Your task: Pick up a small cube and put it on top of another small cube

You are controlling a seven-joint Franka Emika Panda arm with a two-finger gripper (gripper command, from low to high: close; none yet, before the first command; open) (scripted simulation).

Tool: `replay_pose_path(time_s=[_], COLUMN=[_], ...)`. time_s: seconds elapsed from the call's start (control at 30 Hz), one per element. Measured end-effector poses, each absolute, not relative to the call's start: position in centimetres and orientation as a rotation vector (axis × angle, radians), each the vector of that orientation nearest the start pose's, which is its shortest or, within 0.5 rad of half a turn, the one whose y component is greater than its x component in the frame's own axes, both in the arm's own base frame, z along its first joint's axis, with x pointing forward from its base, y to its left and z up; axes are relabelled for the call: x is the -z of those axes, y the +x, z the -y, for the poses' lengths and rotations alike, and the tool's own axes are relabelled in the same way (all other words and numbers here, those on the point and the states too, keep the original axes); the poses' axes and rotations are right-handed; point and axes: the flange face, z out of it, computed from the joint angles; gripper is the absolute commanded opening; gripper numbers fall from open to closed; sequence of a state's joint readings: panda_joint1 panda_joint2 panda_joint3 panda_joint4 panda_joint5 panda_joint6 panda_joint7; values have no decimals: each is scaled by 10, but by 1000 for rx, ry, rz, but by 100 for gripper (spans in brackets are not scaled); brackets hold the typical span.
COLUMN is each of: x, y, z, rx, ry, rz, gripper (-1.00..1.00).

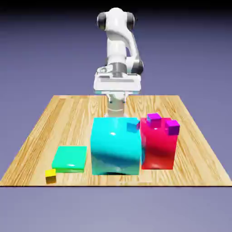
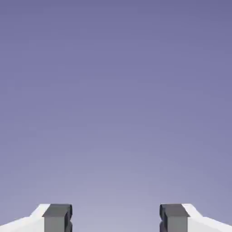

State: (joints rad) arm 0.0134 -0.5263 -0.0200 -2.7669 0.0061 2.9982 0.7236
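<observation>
Tiny plain yellow cube [image 1: 50, 173] at the near edge of the wooden plank table [image 1: 190, 131], toward the exterior view's left, just beside the near left corner of the flat green slab [image 1: 70, 158]; perhaps touching that corner, hard to tell. Free on the table, not held by anything.

Taking the big glossy cyan block [image 1: 115, 146] as the landmark: green slab just to its left in the exterior view, lying flat, with a narrow gap between. Big glossy red block [image 1: 158, 145] directly at its right side, touching or nearly so. Small blue cube [image 1: 132, 127] at the cyan block's upper right corner, half hidden there. Two small magenta-purple cubes on top of the red block, one [image 1: 154, 118] toward the back, the other [image 1: 172, 127] at the right edge of that top.

White robot arm [image 1: 118, 50] behind the cyan block, rising at the far side of the table; lower part hidden by the block.

Gripper [image 2: 116, 218] in the hand view: two grey fingertips [image 2: 57, 217] well apart, nothing between them, jaws wide open. Ahead of them only the plain blue-violet backdrop [image 2: 116, 90].

No brand, label or readable writing on any surface.
</observation>
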Motion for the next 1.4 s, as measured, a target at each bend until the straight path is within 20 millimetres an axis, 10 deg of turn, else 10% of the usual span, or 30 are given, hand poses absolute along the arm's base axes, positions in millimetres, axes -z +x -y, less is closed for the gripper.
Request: replay_pose_path(time_s=[0.63, 1.07, 1.4], x=[-365, -281, -219], y=[560, 606, 625], z=[168, 270, 304], rx=[225, -346, -829], ry=[-2849, -3025, -3131], rz=[-1223, -1254, -1157], gripper=[0, 0, 0])
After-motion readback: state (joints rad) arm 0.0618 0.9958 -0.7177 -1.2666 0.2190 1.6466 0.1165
